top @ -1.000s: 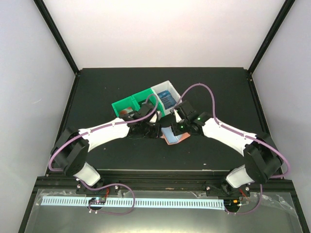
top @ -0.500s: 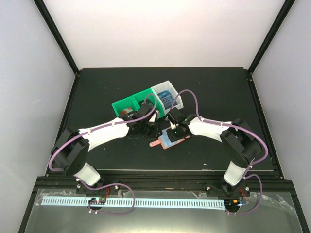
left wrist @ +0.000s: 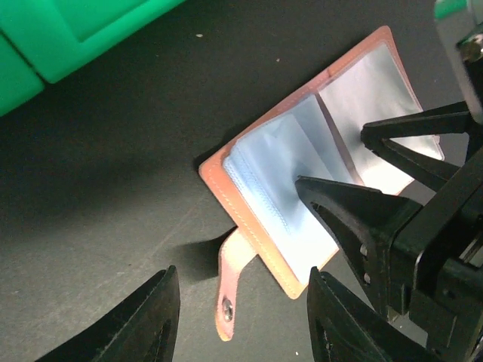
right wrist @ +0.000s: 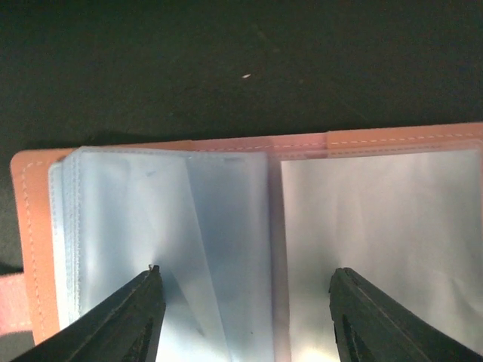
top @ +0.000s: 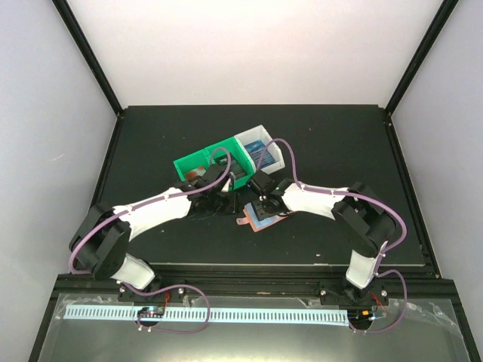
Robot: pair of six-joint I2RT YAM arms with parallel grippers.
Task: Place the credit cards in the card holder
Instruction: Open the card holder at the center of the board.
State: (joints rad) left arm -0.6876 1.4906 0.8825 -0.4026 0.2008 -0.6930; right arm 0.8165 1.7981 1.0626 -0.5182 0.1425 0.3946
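The card holder [top: 261, 219] lies spread open on the black table, salmon cover down and pale blue pockets [right wrist: 173, 219] up. Its snap tab [left wrist: 229, 302] sticks out toward my left gripper [left wrist: 241, 285], which is open, with the tab on the table between its fingers. My right gripper [right wrist: 245, 273] is open right over the holder, one finger over the left pockets and one over the right page [right wrist: 377, 219]. From the left wrist those right fingers [left wrist: 355, 215] show on the pockets. A blue credit card [top: 261, 155] lies in the white bin [top: 250, 137].
A green bin [top: 198, 161] stands just behind my left wrist, joined to the white bin; its edge [left wrist: 75, 38] fills the top left of the left wrist view. Both arms meet at the table's middle, the grippers nearly touching.
Both grippers have opened. The right gripper has come down over the holder, which has shifted slightly left and now lies flat and open with its tab out.
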